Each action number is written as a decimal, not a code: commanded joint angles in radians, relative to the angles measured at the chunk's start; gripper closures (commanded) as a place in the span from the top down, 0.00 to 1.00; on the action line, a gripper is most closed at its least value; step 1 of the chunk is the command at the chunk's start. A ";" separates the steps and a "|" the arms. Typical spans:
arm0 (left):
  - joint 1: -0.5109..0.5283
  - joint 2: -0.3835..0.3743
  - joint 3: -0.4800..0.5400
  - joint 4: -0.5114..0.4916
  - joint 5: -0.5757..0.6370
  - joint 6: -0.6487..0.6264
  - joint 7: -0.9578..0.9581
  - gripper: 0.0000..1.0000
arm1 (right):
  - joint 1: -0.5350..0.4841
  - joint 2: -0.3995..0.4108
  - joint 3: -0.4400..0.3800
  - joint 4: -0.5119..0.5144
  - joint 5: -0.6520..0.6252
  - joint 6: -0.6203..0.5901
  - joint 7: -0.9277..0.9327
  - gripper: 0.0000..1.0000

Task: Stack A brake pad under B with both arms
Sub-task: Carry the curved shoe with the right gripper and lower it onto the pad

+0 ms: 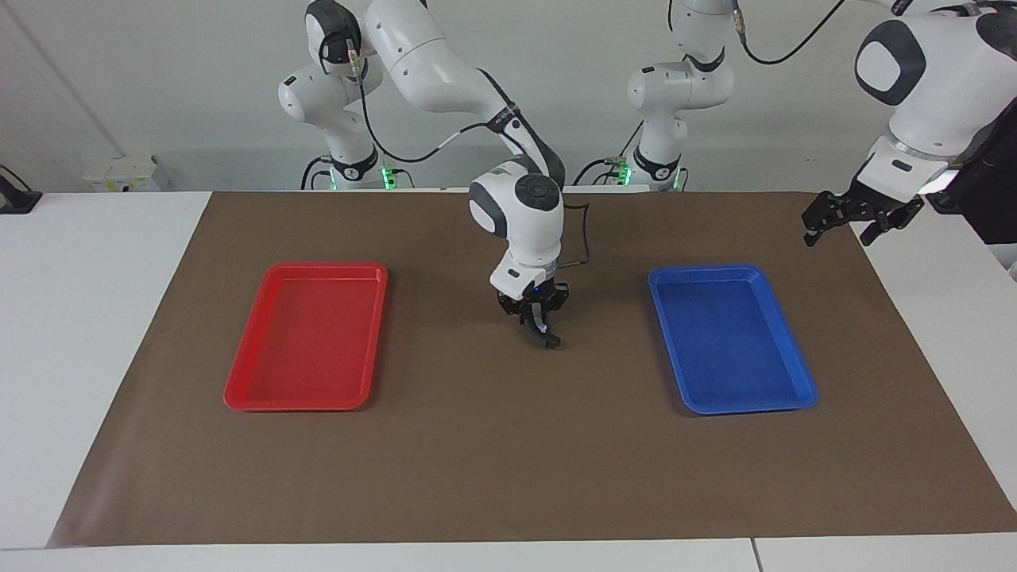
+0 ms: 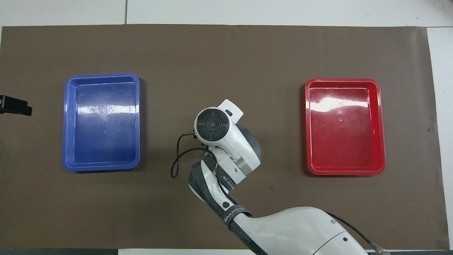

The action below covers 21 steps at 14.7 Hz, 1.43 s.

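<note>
My right gripper (image 1: 539, 316) hangs low over the middle of the brown mat, between the two trays. It is shut on B (image 1: 548, 339), a narrow, curved dark piece that points down, its lower tip close to the mat. In the overhead view the right arm's wrist (image 2: 211, 124) hides the gripper and the piece. The A brake pad is not in view. My left gripper (image 1: 860, 216) is open and empty, raised over the mat's edge at the left arm's end; its tip shows in the overhead view (image 2: 14, 106).
A red tray (image 1: 238, 397) lies toward the right arm's end and a blue tray (image 1: 794, 396) toward the left arm's end, both with nothing in them. They also show in the overhead view, red tray (image 2: 382, 124) and blue tray (image 2: 66, 120).
</note>
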 commanded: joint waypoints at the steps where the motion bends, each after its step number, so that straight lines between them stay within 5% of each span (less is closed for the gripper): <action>1: 0.001 -0.015 -0.009 -0.003 -0.002 -0.021 -0.060 0.99 | 0.003 0.005 0.006 -0.003 0.017 0.018 0.021 0.00; 3: -0.004 -0.013 -0.009 -0.003 -0.002 -0.022 -0.083 0.99 | 0.003 0.005 0.008 -0.007 0.015 0.020 0.021 0.02; 4: -0.003 -0.013 -0.009 -0.003 -0.002 -0.031 -0.083 0.99 | 0.000 0.005 0.008 -0.007 0.017 0.023 0.022 0.17; 6: -0.004 -0.013 -0.010 -0.001 -0.002 -0.039 -0.083 0.99 | 0.002 0.003 0.008 -0.045 0.017 0.084 0.025 0.82; 7: -0.004 -0.015 -0.010 -0.003 -0.002 -0.039 -0.083 0.99 | 0.003 0.000 0.008 -0.062 0.017 0.102 0.027 1.00; 12: -0.006 -0.015 -0.013 -0.003 -0.002 -0.035 -0.077 0.99 | -0.004 -0.020 0.005 -0.046 0.017 0.048 0.027 1.00; 21: 0.000 -0.015 -0.013 -0.003 -0.002 -0.025 -0.077 0.99 | -0.260 -0.313 -0.008 -0.052 -0.030 -0.210 -0.005 1.00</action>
